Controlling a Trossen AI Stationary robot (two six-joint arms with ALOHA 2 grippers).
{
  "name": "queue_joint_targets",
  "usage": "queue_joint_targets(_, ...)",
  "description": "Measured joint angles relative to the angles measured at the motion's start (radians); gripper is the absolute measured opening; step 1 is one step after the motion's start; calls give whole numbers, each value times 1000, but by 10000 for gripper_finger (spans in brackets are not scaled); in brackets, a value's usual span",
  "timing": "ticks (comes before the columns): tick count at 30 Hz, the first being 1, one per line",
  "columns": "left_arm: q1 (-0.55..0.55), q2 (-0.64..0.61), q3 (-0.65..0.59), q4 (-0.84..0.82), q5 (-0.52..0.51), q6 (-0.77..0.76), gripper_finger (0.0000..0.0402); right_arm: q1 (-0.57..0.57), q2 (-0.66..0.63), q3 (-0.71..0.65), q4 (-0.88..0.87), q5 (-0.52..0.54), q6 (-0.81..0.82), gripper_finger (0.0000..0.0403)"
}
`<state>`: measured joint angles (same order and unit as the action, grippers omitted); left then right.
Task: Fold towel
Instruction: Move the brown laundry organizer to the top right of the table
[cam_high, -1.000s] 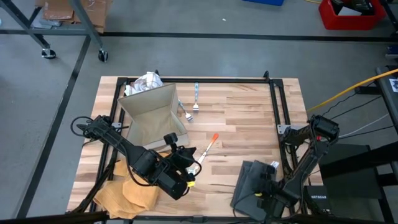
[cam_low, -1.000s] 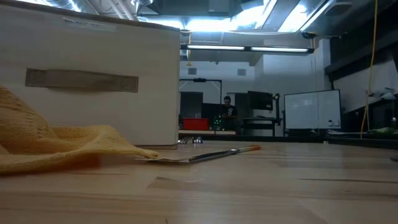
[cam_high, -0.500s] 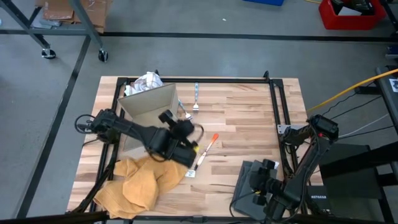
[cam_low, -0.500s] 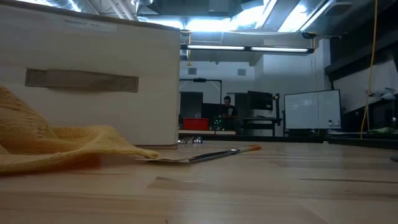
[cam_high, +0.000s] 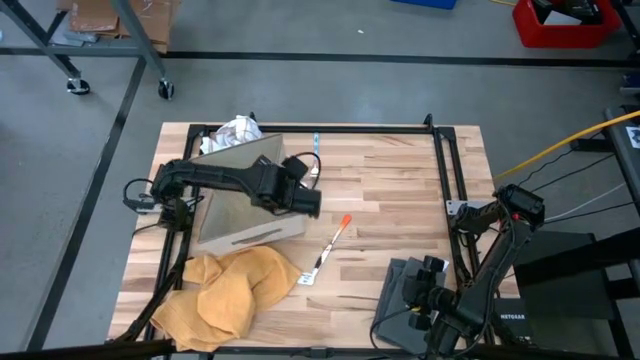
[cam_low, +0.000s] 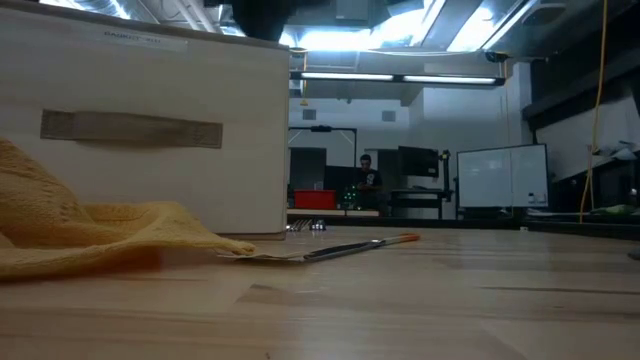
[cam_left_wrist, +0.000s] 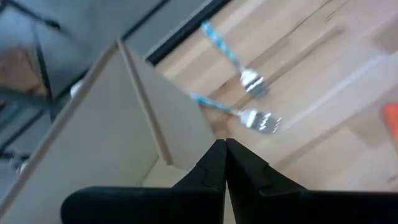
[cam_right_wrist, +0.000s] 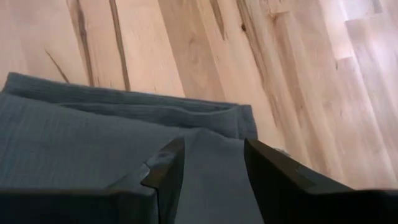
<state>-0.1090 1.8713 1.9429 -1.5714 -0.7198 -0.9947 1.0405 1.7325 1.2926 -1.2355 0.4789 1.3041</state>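
Under our right gripper, a grey towel is lying folded.
We are holding those jaws apart, gripping nothing, while our left gripper, pinched shut and empty, is swinging off the crumpled yellow towel toward the box and forks; folding is waiting.

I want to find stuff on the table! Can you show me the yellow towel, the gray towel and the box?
yellow towel (cam_high: 225, 295), high view, middle of the crumpled cloth.
gray towel (cam_high: 396, 300), high view, bare part beside the right arm.
box (cam_high: 250, 230), high view, front wall near its handle.
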Motion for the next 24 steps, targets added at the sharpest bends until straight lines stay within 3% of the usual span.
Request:
queue_joint_targets(10, 132, 0, -115, 2, 38, -23, 0, 0, 0, 0, -1, -29, 0, 172)
queue_joint_targets(24, 135, -7, -36, 11, -45, 38, 1, 0, -2, 0, -1, -18, 0, 172)
